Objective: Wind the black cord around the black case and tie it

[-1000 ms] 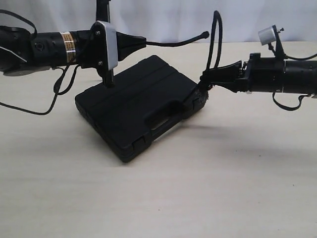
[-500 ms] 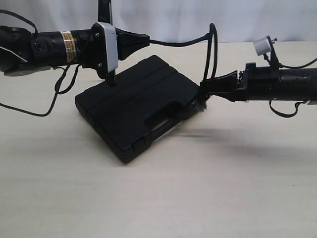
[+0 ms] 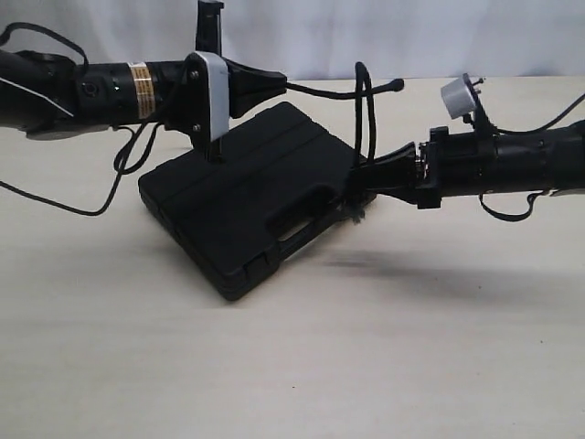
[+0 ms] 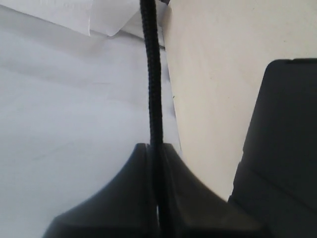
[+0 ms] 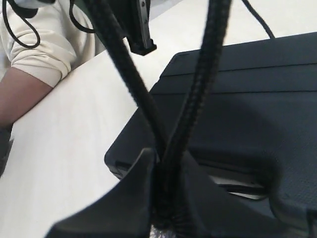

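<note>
While my left claw (image 3: 277, 80) hangs over the far edge of the case (image 3: 247, 201), its jaws are pinched tight on the cord (image 3: 364, 119), which my left wrist view shows running straight out from between them. From there the cord crosses the air to the right, arches up, and drops to my right claw (image 3: 359, 185), whose jaws are clamped on two strands that fork apart just above the tips. A short free end (image 3: 395, 86) sticks out to the right near the top of the arch, and a bit of fuzz (image 3: 356, 216) hangs under my right claw. That claw sits at the case's right edge, close by the handle slot (image 3: 297, 224); whether it touches the case I cannot tell. The case lies flat on the table (image 3: 411, 347), lid up, one corner toward the exterior camera. The table is pale, cream-coloured, with a faint grain, and it carries soft shadows under the case and my right arm. Behind it hangs a white sheet (image 3: 439, 37). My right wrist view catches a person's forearm in a cream sleeve (image 5: 42, 47) resting at the table's edge.
</note>
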`<action>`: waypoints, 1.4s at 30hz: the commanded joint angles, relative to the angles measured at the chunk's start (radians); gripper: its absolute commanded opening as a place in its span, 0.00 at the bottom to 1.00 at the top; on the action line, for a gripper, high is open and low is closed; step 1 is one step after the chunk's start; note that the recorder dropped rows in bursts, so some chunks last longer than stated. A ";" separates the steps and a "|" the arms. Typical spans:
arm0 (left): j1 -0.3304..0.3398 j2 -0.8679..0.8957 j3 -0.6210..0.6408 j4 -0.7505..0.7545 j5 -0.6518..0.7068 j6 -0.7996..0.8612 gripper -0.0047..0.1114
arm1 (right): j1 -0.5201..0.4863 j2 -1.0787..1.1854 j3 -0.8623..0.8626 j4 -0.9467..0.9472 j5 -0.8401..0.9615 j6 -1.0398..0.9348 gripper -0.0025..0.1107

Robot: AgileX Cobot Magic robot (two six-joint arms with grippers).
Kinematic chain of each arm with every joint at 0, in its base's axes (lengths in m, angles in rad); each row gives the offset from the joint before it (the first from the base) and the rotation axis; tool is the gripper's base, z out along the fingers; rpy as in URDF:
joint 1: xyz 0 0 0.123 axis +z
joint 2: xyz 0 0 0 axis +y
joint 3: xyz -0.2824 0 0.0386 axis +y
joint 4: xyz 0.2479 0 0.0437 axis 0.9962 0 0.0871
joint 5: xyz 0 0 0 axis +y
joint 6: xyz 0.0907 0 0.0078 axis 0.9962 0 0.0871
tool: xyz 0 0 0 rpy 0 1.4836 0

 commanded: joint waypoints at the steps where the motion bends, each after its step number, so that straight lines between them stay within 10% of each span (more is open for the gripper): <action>1: -0.046 0.005 -0.008 -0.003 -0.025 -0.009 0.04 | 0.003 0.003 -0.004 0.045 0.007 -0.013 0.06; 9: -0.112 0.006 -0.008 -0.067 -0.036 -0.076 0.04 | 0.003 0.003 -0.004 0.089 0.000 -0.009 0.14; 18: -0.178 0.012 -0.008 -0.222 -0.051 -0.228 0.04 | -0.003 0.000 -0.004 0.032 -0.010 0.043 0.69; 42: -0.185 0.012 -0.008 -0.257 -0.086 -0.332 0.04 | -0.177 -0.344 0.001 0.006 0.007 0.179 0.66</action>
